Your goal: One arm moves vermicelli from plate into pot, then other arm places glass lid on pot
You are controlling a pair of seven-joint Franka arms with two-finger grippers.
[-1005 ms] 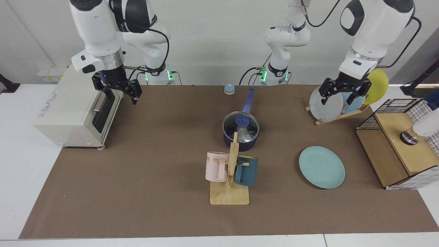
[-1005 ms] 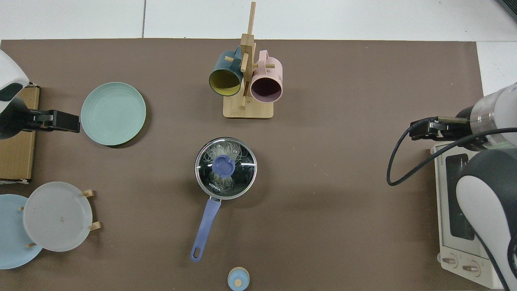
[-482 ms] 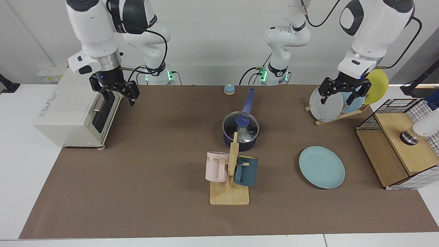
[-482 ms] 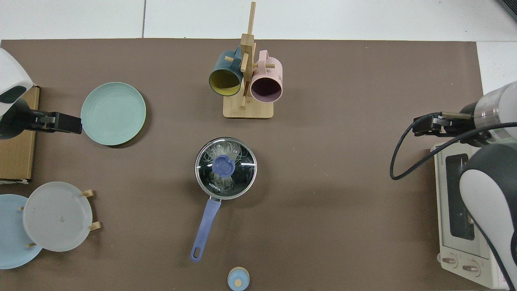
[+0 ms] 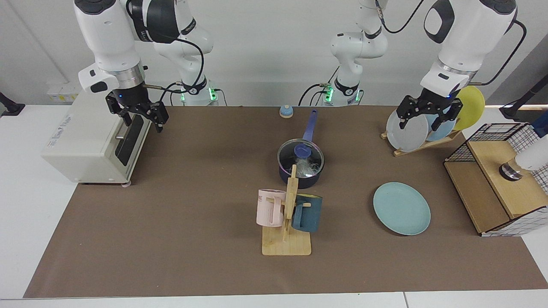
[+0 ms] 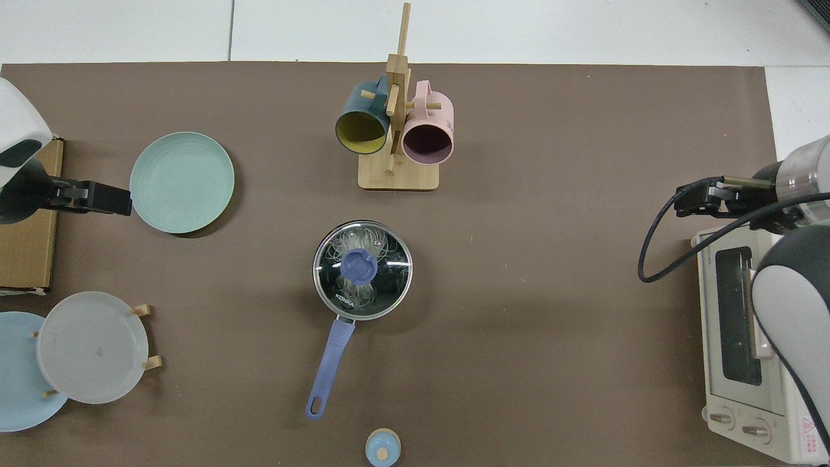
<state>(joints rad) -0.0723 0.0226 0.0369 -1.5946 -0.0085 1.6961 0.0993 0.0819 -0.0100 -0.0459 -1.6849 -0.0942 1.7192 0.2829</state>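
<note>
Both claws hang well apart from pot.

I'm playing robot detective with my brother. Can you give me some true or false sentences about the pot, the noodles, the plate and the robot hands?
1. The glass lid sits on the pot. True.
2. The noodles are still on the teal plate. False: the plate is bare, and the noodles show through the lid, inside the pot.
3. The right gripper is holding the lid. False: it is open and holds nothing, up in front of the toaster oven.
4. The left gripper hangs open in front of the plate rack. True.
5. The pot's handle points toward the mug stand. False: it points away from it, toward the robots.
</note>
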